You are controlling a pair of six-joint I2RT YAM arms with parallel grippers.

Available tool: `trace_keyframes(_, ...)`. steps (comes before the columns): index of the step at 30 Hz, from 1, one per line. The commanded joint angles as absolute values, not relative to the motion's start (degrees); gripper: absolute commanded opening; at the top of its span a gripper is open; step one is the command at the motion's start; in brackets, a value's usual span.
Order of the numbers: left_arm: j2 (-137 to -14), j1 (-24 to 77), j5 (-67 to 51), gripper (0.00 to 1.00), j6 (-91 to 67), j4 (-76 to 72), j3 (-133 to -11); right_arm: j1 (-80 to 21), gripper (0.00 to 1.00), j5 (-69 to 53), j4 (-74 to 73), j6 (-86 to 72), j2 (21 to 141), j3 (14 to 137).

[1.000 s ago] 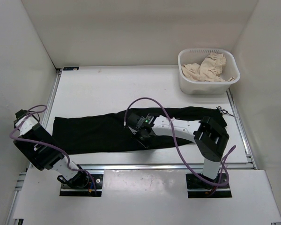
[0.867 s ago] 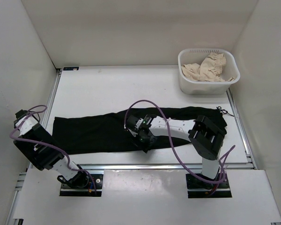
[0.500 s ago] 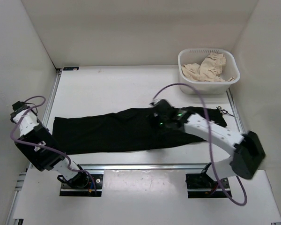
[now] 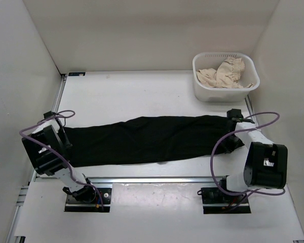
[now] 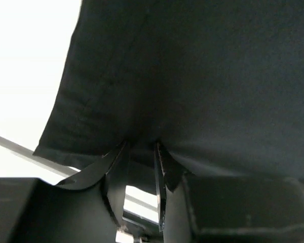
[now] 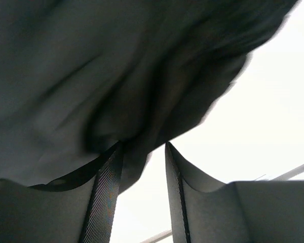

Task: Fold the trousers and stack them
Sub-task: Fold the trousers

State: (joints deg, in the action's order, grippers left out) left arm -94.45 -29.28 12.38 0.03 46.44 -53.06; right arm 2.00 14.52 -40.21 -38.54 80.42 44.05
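1. The left gripper (image 5: 138, 167) is part open over the left end of the black trousers (image 4: 152, 139); the fabric is not clamped between the fingers (image 5: 116, 174).
2. The right gripper (image 6: 141, 187) sits at the trousers' right end; a fold hangs between its fingers (image 6: 105, 195); whether they are pinching it I cannot tell.
3. Between the two grippers the trousers lie stretched flat on the table (image 4: 131, 93).
4. Beyond the right gripper stands a white basket (image 4: 223, 95) holding a beige cloth (image 4: 223, 73).

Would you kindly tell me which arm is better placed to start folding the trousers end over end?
Left, probably. The left pincer seems part open over the hem of the trousers at their left end, while the right pincer is open, with cloth only partway inside.
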Motion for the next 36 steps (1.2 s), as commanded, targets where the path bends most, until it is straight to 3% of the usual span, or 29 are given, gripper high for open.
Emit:
trace_keyframes(1,-94.6,-29.4,20.1,0.36,0.0,38.0,-52.6,7.5,0.43,13.2,-37.3,-36.0,82.2,44.0)
trace_keyframes(10,-96.2,-30.0,21.9,0.36,0.0,36.7,-54.2,13.4,0.43,11.2,-37.3,-27.3,82.6,49.2)
trace_keyframes(13,-94.8,-30.0,20.4,0.37,0.0,38.0,-53.2,13.4,0.51,8.3,-39.1,-27.3,76.4,49.2)
trace_keyframes(17,-93.6,-30.0,19.8,0.38,0.0,39.3,-52.6,15.5,0.85,8.8,-39.1,-30.4,65.6,45.8)
trace_keyframes(21,-92.9,-30.0,18.0,0.38,0.0,40.6,-52.0,18.9,0.99,5.1,-34.9,-31.0,66.6,43.3)
trace_keyframes(33,-92.9,-30.0,17.5,0.38,0.0,42.3,-52.6,24.0,0.99,-3.1,-15.4,-39.7,85.5,42.4)
trace_keyframes(36,-93.4,-30.0,17.5,0.40,0.0,42.3,-52.6,24.0,0.82,-2.5,-16.3,-40.4,88.7,42.4)
